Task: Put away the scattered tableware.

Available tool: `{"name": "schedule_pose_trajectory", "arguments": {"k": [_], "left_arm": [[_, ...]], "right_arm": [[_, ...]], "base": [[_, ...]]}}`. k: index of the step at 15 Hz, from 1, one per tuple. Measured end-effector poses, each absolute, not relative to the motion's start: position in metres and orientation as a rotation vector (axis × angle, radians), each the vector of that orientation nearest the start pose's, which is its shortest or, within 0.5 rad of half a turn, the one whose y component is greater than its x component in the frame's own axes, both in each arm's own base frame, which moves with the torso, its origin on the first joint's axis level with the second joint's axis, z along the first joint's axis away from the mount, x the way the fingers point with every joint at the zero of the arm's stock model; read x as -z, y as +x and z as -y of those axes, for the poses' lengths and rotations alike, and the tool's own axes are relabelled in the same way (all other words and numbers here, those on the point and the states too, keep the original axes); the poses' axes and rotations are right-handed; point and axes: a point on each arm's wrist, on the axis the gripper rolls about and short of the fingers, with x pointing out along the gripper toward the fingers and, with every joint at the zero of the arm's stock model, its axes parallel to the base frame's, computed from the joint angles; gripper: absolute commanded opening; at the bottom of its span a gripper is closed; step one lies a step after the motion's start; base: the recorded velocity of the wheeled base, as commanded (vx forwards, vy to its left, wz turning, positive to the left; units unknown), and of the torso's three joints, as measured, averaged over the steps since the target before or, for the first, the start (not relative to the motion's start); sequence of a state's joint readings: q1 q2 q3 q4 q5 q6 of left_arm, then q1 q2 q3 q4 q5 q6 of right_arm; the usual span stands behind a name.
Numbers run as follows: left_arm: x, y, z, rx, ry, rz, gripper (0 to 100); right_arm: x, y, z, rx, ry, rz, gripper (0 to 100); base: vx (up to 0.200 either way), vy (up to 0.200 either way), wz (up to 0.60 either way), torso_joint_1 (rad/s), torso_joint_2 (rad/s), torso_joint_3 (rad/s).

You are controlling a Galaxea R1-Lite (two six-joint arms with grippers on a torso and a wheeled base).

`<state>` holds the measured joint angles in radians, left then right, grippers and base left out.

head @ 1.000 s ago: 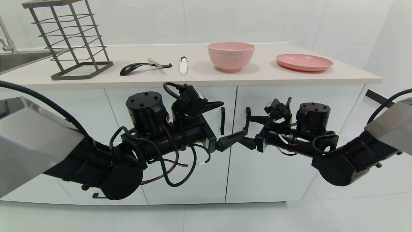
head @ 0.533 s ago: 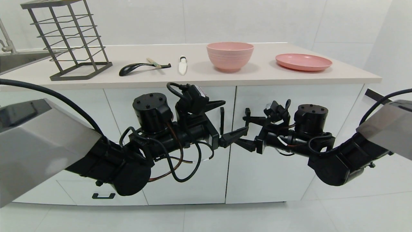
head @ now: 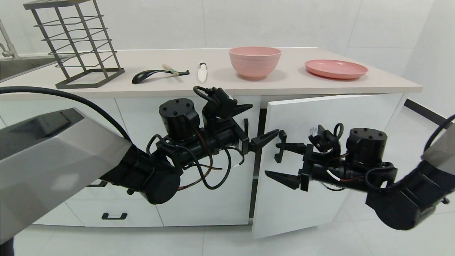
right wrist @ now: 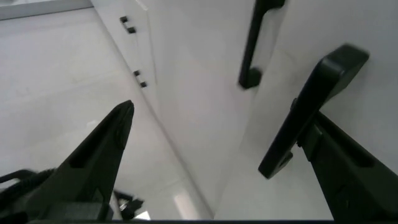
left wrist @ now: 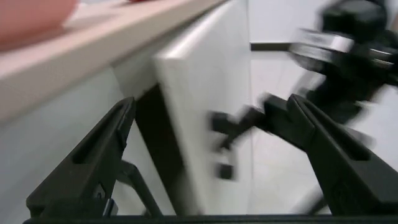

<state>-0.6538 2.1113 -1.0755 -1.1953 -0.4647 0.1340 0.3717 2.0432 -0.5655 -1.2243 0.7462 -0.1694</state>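
One pink bowl (head: 255, 61), one pink plate (head: 336, 68), one black spoon (head: 149, 75), one small white knife (head: 202, 73) and one wire rack (head: 76, 42) are sitting on the table (head: 291, 81). One thin wooden piece (head: 170, 69), too small to identify, is lying beside the spoon. Two cabinet doors (head: 320, 117) are showing below.

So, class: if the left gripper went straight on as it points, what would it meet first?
Probably the edge of the open cupboard door, right ahead of the left gripper; depth is unclear.
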Motion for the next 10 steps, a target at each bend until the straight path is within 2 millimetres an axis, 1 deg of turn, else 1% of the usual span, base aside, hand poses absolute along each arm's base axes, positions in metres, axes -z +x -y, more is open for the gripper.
{"name": "schedule_pose_trajectory", "arguments": {"k": [2, 4, 5, 8, 10], "left_arm": [[-0.161, 0.323, 0.266, 1.111, 0.098, 0.266, 100], [-0.158, 0.322, 0.281, 1.14, 0.091, 0.282, 100], [-0.156, 0.319, 0.289, 1.158, 0.087, 0.296, 100], [-0.148, 0.299, 0.314, 1.242, 0.065, 0.314, 100], [-0.143, 0.292, 0.32, 1.264, 0.063, 0.301, 100]], "right_arm": [[-0.079, 0.27, -0.121, -1.136, -0.093, -0.197, 100], [-0.082, 0.254, -0.114, -1.141, -0.088, -0.214, 100], [-0.083, 0.25, -0.112, -1.144, -0.088, -0.214, 100], [-0.087, 0.248, -0.108, -1.13, -0.096, -0.198, 100], [-0.088, 0.25, -0.103, -1.107, -0.1, -0.19, 100]], "base": [[0.0, 0.0, 0.0, 0.0, 0.0, 0.0], [0.0, 0.0, 0.0, 0.0, 0.0, 0.0], [0.0, 0.0, 0.0, 0.0, 0.0, 0.0], [0.0, 0.0, 0.0, 0.0, 0.0, 0.0], [0.0, 0.0, 0.0, 0.0, 0.0, 0.0]]}}
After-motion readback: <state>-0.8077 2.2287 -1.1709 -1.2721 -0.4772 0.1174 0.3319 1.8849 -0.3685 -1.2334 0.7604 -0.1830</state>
